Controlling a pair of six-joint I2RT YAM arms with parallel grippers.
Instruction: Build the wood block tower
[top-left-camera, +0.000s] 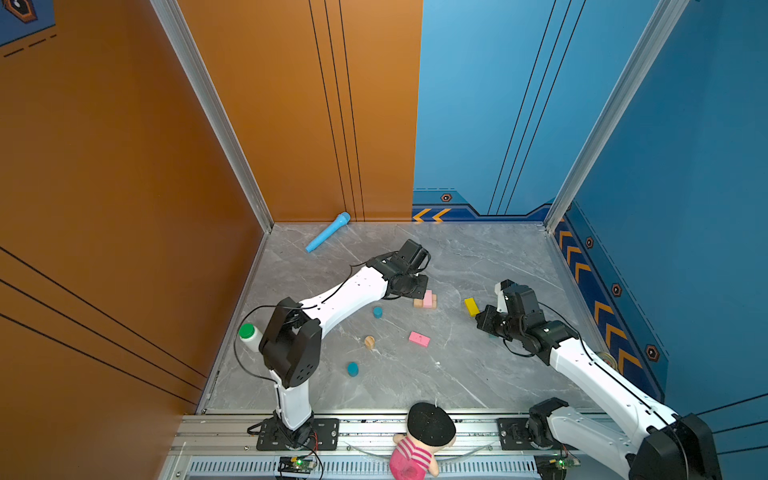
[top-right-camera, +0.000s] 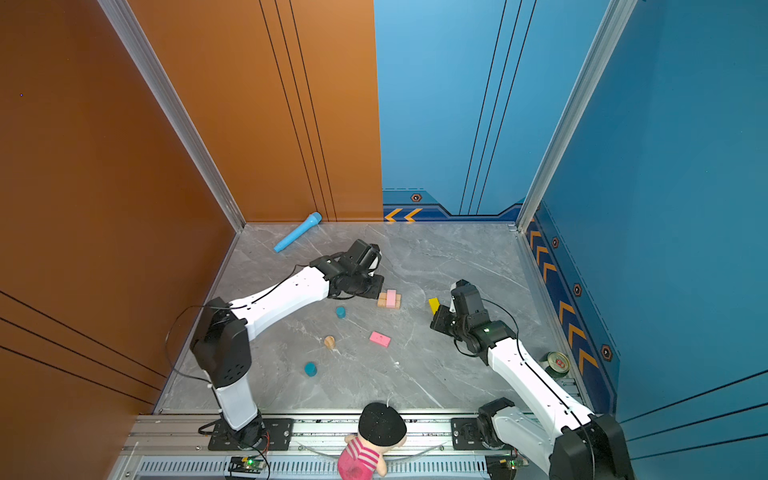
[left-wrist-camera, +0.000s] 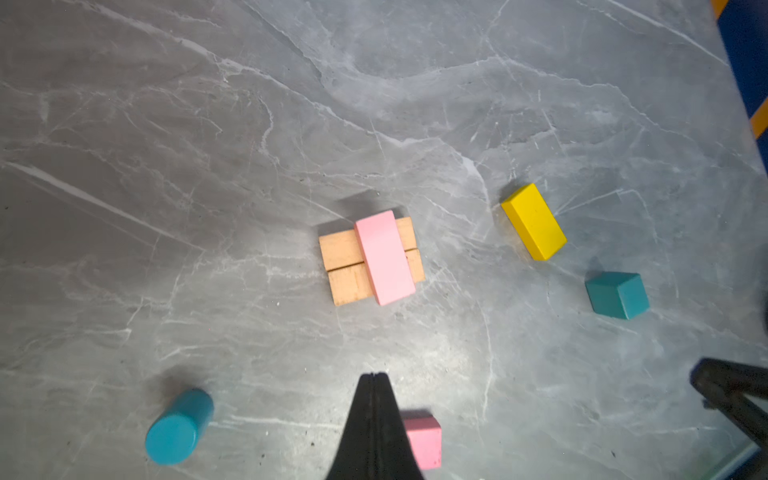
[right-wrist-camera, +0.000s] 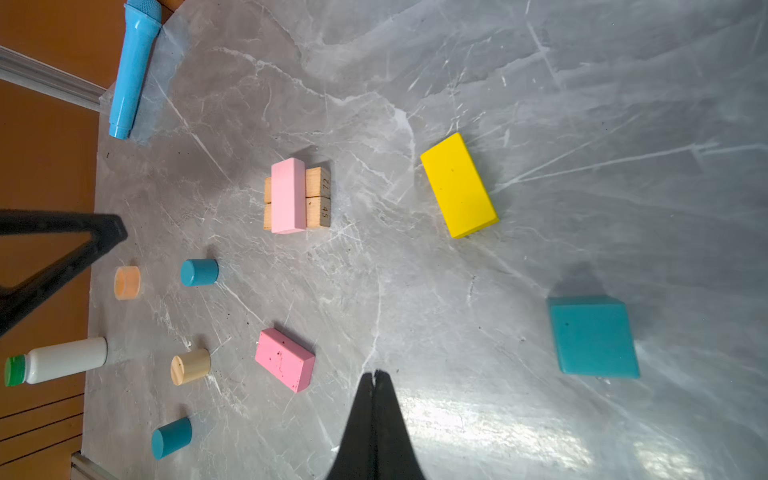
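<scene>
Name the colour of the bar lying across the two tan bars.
Pink bar, clearest in the left wrist view.

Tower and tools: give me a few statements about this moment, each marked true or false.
1. A pink bar lies across two tan bars. True.
2. The yellow bar rests on that pink bar. False: it lies on the table, apart from it.
3. The left tool holds a block. False: it is shut and empty.
4. The right tool is shut and empty. True.
</scene>
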